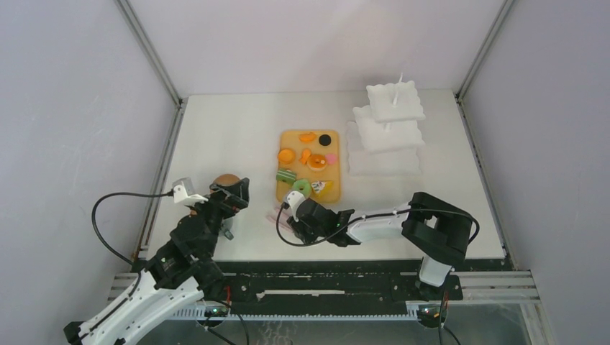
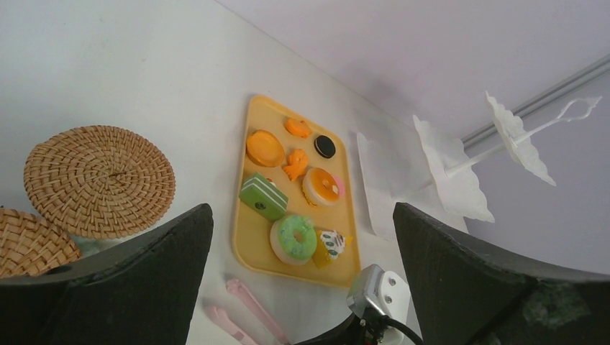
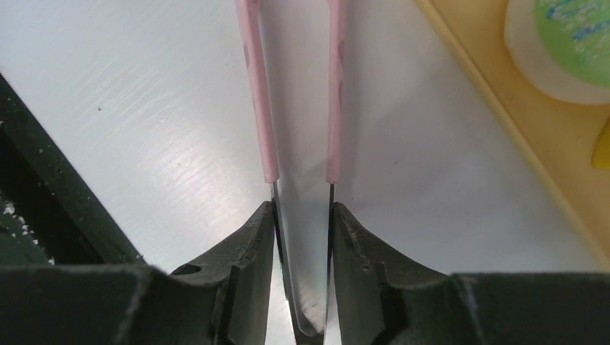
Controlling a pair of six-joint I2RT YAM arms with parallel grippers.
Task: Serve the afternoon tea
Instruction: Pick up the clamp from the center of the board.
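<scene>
Right of the wooden board (image 1: 289,141), toward the far side of the table (image 1: 230,136), stood the tiered white stand (image 1: 386,133), the biggest thing there. It was one stand with three tiers, all bare, and I took it to be where the pastries (image 1: 317,162) were meant to go. The single board served as the holding tray, so the serving looked barely begun.

Left of the board and nearer me sat the woven coasters (image 2: 99,180), two by my count, side by side. Something pale showed under one, but I could not tell whether it was a mug.

On the board I counted eight pastries for certain:
- one green donut (image 2: 296,238)
- one green layered slice (image 2: 263,195)
- one black round (image 2: 325,146)
- one yellow wedge (image 2: 324,251)
- three orange pastries (image 2: 265,147)
- one orange-topped round (image 2: 319,185)

A pink piece (image 2: 338,188) tucked against the orange-topped round may have been a ninth.

Just off the board's near edge was one pair of pink tongs (image 3: 257,93). My right gripper (image 3: 303,223) had its fingers (image 3: 241,251) pinched onto the tongs' bare metal tail. Both tong arms pointed ahead past the donut, presumably so I could lift pastries without crushing them.

My left gripper (image 1: 231,192) hung over the coasters left of the board. Its fingers (image 2: 144,273) were spread wide and held nothing, ready, I judged, for a coaster.
</scene>
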